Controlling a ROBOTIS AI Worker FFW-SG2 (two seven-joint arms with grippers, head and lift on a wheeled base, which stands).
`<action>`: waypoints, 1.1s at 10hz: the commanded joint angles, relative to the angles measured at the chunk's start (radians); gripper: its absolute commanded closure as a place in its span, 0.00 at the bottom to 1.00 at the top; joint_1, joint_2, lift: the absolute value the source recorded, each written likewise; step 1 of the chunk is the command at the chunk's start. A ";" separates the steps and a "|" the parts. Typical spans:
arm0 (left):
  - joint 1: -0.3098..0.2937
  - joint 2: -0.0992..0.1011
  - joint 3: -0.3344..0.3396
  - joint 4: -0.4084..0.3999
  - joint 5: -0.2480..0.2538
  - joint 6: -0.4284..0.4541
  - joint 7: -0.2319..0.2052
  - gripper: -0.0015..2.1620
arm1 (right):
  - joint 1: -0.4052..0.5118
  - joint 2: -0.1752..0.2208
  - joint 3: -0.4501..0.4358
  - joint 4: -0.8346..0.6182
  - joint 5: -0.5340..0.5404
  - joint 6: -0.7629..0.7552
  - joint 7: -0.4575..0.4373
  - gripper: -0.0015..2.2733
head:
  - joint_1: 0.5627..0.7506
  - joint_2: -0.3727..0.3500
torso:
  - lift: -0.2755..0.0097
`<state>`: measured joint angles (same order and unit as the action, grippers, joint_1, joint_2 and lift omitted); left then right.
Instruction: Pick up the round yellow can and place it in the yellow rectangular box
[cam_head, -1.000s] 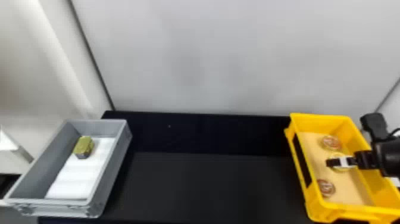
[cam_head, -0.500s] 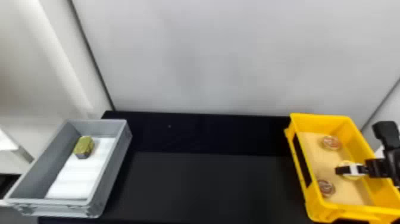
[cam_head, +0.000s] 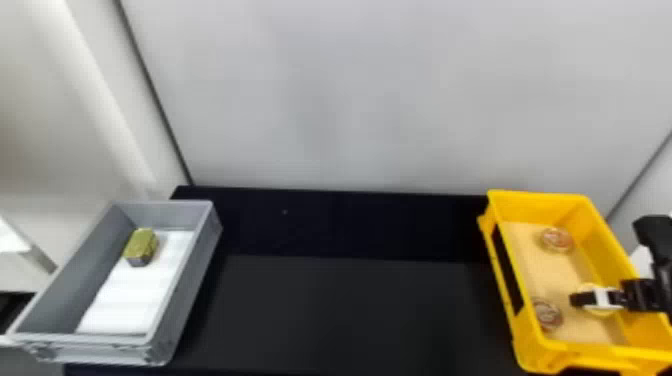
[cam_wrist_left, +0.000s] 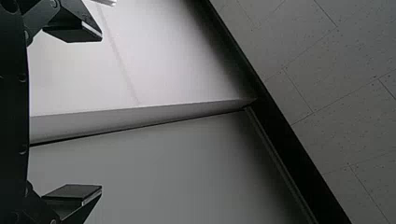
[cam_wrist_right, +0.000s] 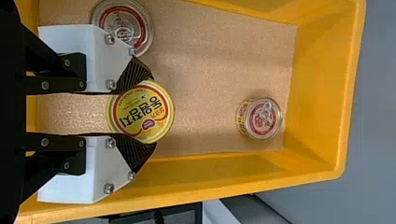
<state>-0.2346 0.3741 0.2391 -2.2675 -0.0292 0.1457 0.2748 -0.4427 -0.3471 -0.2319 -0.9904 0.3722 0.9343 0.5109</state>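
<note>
While the right gripper (cam_head: 580, 299) pinched the round yellow can (cam_head: 600, 311) inside the yellow rectangular box (cam_head: 507, 280), its lid faced up, central axis roughly upright. Left of the box stretched a black tabletop (cam_head: 350, 310); beyond, a pale wall (cam_head: 350, 100). The left gripper (cam_wrist_left: 102, 113) gaped wide.

Bold dark Korean characters run across the lid of the round yellow can (cam_wrist_right: 140, 112) in the right wrist view, with smaller print near its rim and a red oval badge (cam_wrist_right: 148, 123) bearing tiny pale lettering; red-ringed print marks the clear-topped lids of a second can (cam_wrist_right: 122, 29) and a third can (cam_wrist_right: 263, 119), too small to make out; more fine print lines the third can's yellow side.
</note>
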 joint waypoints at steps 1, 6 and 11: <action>0.000 0.000 -0.001 -0.001 0.000 0.000 0.000 0.06 | 0.002 -0.001 0.000 -0.002 0.001 0.005 -0.001 0.36 | 0.70 0.59 | 0.96; 0.000 0.000 0.000 -0.001 0.000 0.002 -0.002 0.06 | 0.005 0.002 -0.001 -0.016 -0.002 0.034 -0.018 0.00 | 0.70 0.59 | 0.96; 0.006 -0.001 0.002 -0.003 0.000 0.008 -0.003 0.06 | 0.028 0.014 0.009 -0.198 -0.015 0.053 -0.054 0.00 | 0.70 0.59 | 0.96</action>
<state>-0.2343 0.3739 0.2395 -2.2690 -0.0291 0.1489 0.2717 -0.4279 -0.3388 -0.2257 -1.0829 0.3666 0.9774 0.4672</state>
